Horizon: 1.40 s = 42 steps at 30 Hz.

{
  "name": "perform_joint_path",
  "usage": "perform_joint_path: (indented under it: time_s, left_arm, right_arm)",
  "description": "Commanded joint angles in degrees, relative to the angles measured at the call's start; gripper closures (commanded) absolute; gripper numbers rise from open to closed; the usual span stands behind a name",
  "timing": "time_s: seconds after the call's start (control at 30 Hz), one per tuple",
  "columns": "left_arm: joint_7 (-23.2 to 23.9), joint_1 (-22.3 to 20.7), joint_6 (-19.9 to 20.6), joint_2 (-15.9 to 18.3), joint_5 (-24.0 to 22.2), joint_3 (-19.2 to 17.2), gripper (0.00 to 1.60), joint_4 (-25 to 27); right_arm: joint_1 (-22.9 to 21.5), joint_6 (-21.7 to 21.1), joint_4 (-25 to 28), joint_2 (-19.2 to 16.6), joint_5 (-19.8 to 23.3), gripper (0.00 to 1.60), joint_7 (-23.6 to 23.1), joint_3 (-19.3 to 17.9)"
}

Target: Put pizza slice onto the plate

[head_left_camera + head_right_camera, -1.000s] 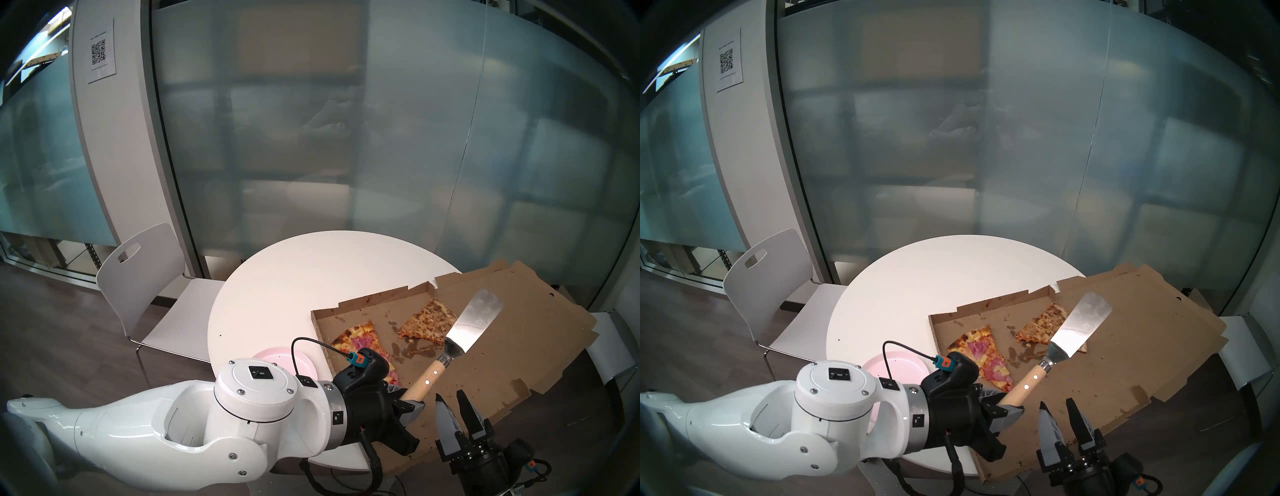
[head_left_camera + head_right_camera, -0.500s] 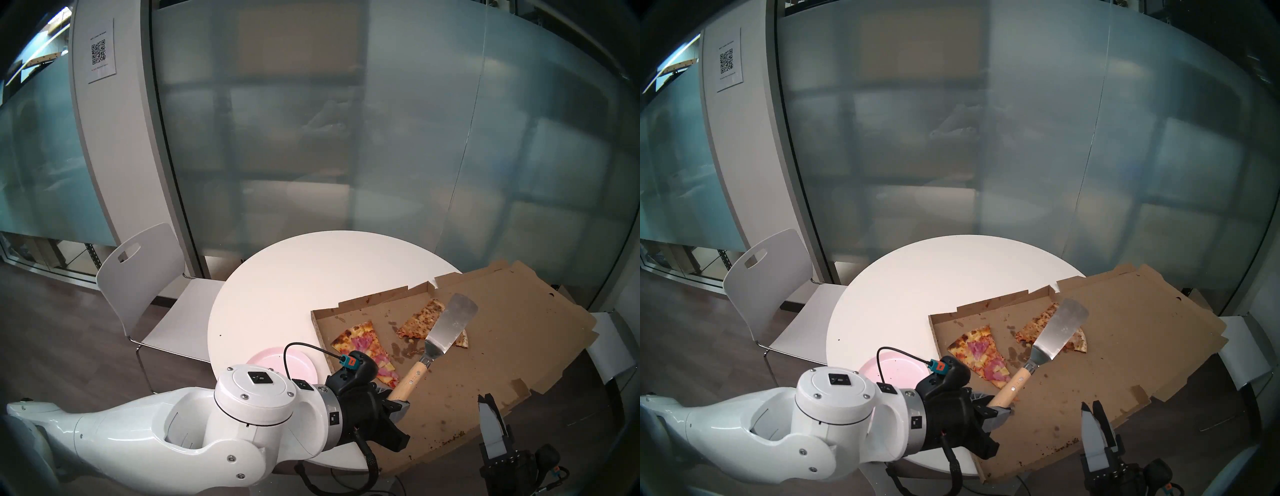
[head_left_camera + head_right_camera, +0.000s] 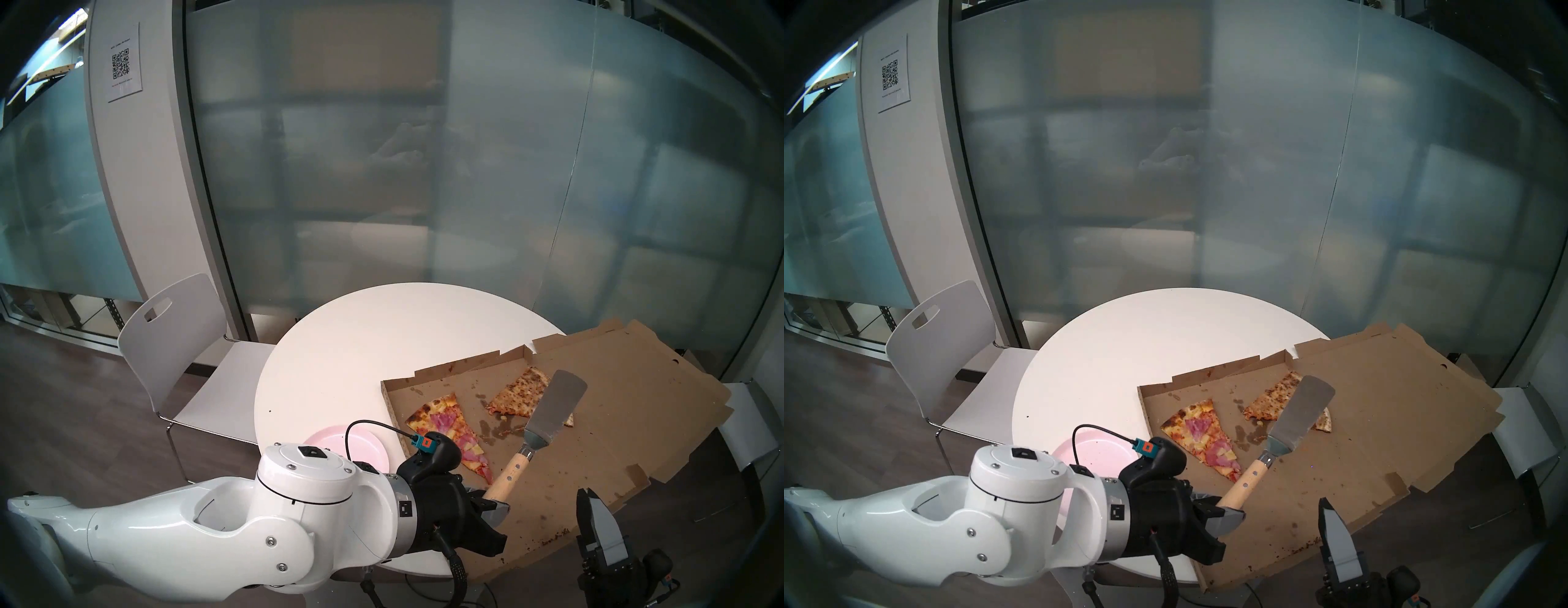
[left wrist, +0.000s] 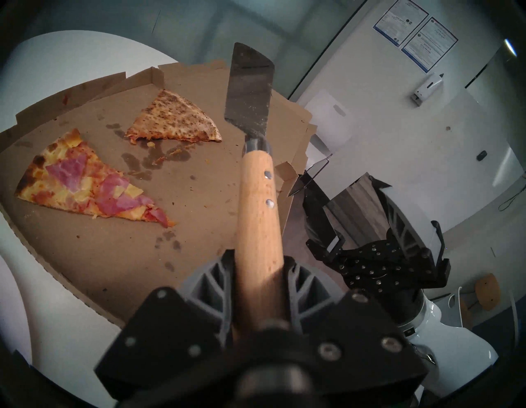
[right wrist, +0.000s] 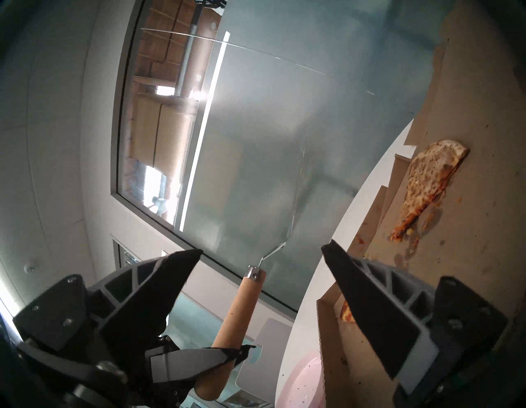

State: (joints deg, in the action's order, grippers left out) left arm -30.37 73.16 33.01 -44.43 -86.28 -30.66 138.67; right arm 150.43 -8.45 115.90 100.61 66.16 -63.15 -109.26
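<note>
The pizza slice [image 3: 449, 433] with pink ham and pineapple lies in the left part of the open pizza box [image 3: 594, 450], tip toward me; it also shows in the left wrist view [image 4: 91, 185]. The pale pink plate [image 3: 365, 446] sits on the table left of the box, partly hidden by my left arm. My left gripper [image 3: 492, 501] is shut on the wooden handle of a metal spatula [image 3: 551, 407]. The spatula's blade hangs raised, right of the ham slice. My right gripper [image 3: 594, 501] is open and empty at the box's near edge, its fingertips [image 5: 193, 253] wide apart.
A wider browned, speckled slice [image 3: 517, 395] lies in the box, partly behind the spatula blade. The box lid [image 3: 657, 382] lies flat to the right. The round white table [image 3: 360, 339] has a white chair [image 3: 178, 339] at its left. Frosted glass stands behind.
The spatula blade has swung left over the speckled slice and tilted darker. My right gripper has drawn away from the handle to the right and turned. The slices and plate have not moved.
</note>
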Motion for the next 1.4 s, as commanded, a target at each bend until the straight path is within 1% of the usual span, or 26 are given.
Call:
perform_joint_path:
  time_s: [0.0, 0.23, 0.27, 0.43, 0.77, 0.87, 0.9, 0.93, 0.97, 1.03, 1.1, 1.37]
  left_arm:
    - [0.1, -0.9, 0.5, -0.7, -2.1, -1.0, 1.60, 1.3]
    - [-0.7, -1.0, 0.6, -0.6, -3.1, -1.0, 1.60, 1.3]
    - [-0.8, -1.0, 0.6, -0.6, -3.3, -1.0, 1.60, 1.3]
    - [-1.2, -1.4, 0.7, -0.7, -3.7, -1.0, 1.60, 1.3]
    - [-2.9, -1.7, -0.1, -1.3, -3.6, -1.1, 1.60, 1.3]
    - [-3.2, -1.8, -0.1, -0.9, -3.5, -1.2, 1.60, 1.3]
    - [-3.4, -1.8, -0.2, -1.0, -3.4, -1.0, 1.60, 1.3]
    - [-3.4, -1.8, -0.1, -0.9, -3.4, -0.9, 1.60, 1.3]
    - [-3.4, -1.8, 0.0, -0.8, -3.5, -0.9, 1.60, 1.3]
    - [-3.3, -1.9, 0.3, -0.6, -3.5, -0.7, 1.60, 1.3]
    - [-3.5, -1.8, 0.3, -0.7, -3.3, -0.5, 1.60, 1.3]
    - [-2.8, -2.1, 0.5, -0.5, -3.5, -0.7, 1.60, 1.3]
  right_arm:
    - [-2.3, -0.1, 0.6, -1.1, -0.9, 0.00, 0.4, 0.3]
    - [-2.5, -0.3, 0.9, -1.5, -1.9, 0.00, 0.3, -0.2]
    - [-2.2, -0.5, 0.9, -2.0, -2.4, 0.00, -0.4, -0.2]
    - [-1.5, -0.5, 1.0, -1.9, -3.1, 0.00, -1.3, -0.1]
    - [-1.6, -0.6, 1.0, -1.7, -3.4, 0.00, -1.6, -0.2]
    - [-1.6, -0.6, 1.0, -1.7, -3.4, 0.00, -1.7, -0.2]
    - [-1.5, -1.0, 0.7, -1.6, -2.5, 0.00, -2.0, -0.5]
    - [-1.4, -2.0, -0.1, -1.5, -0.5, 0.00, -2.9, -0.8]
    - [-1.3, -1.9, -0.7, -1.7, -0.4, 0.00, -3.4, -1.0]
    - [-1.6, -3.2, -2.2, -2.2, 1.2, 0.00, -5.3, -0.5]
    - [-2.5, -4.3, -3.1, -2.5, 1.9, 0.00, -6.0, 0.4]
    - [-6.4, -6.4, -4.6, -4.2, 1.1, 0.00, -5.6, 2.9]
